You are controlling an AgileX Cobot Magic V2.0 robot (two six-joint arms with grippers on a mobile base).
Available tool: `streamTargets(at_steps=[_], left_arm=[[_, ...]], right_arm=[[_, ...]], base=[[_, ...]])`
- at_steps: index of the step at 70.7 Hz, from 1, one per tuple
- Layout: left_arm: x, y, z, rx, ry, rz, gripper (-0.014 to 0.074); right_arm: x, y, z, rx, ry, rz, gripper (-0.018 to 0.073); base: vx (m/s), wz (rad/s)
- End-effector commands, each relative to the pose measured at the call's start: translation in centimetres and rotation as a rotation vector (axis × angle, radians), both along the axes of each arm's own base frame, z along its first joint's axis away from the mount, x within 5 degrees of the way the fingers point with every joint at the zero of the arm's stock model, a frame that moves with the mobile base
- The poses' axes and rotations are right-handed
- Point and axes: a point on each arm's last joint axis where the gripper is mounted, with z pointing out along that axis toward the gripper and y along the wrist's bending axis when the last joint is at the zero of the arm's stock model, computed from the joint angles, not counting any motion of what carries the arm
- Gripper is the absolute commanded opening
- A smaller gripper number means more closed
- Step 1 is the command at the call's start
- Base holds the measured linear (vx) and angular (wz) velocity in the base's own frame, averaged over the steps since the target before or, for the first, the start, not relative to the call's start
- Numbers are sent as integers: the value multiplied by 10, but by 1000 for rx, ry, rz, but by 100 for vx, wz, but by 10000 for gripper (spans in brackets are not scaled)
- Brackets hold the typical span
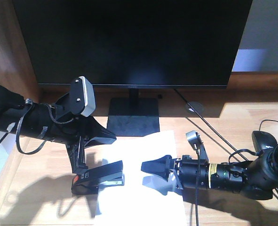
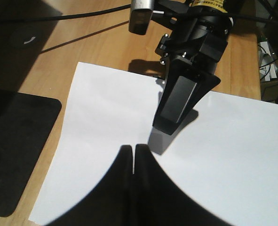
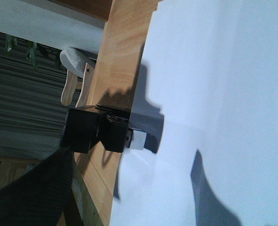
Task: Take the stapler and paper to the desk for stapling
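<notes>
The white paper point(image 1: 143, 150) point(image 2: 129, 113) point(image 3: 214, 80) lies flat on the light-wood desk point(image 1: 233, 117) in front of the monitor stand. The black stapler point(image 1: 99, 178) point(image 3: 106, 132), with an orange-red patch at its rear, sits at the paper's left edge, its front end over the sheet. My left gripper point(image 1: 114, 136) point(image 2: 133, 148) hovers above the stapler, shut with nothing between its fingers. My right gripper point(image 1: 143, 172) point(image 2: 169, 128) point(image 3: 134, 153) is low over the middle of the paper. It points left at the stapler, rolled on its side and open, one finger above the other.
A large black monitor point(image 1: 129, 42) on a flat black base point(image 1: 133, 117) point(image 2: 16, 155) stands behind the paper. Cables point(image 1: 209, 127) run across the right of the desk toward a black mouse point(image 1: 265, 140). A brown side panel point(image 1: 11, 47) rises at left. The desk edge point(image 3: 89, 155) is close beyond the stapler.
</notes>
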Motion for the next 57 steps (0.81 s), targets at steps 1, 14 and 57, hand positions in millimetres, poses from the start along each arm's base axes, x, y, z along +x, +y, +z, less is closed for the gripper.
streamTargets(at_steps=[1,14,57], left_arm=[[-3,-2,22,-68,-28,11,-7],[-3,-2,22,-68,-28,11,-7],[-4,19,49,-19,-40,356,-7]], right_arm=[[5,4,39,121,-165,24,566],[11,-6,53,-139,-248,-34,566],[-3,-65,155,-835,-572,-361,410]], base=[[0,0],[0,0],[0,0]])
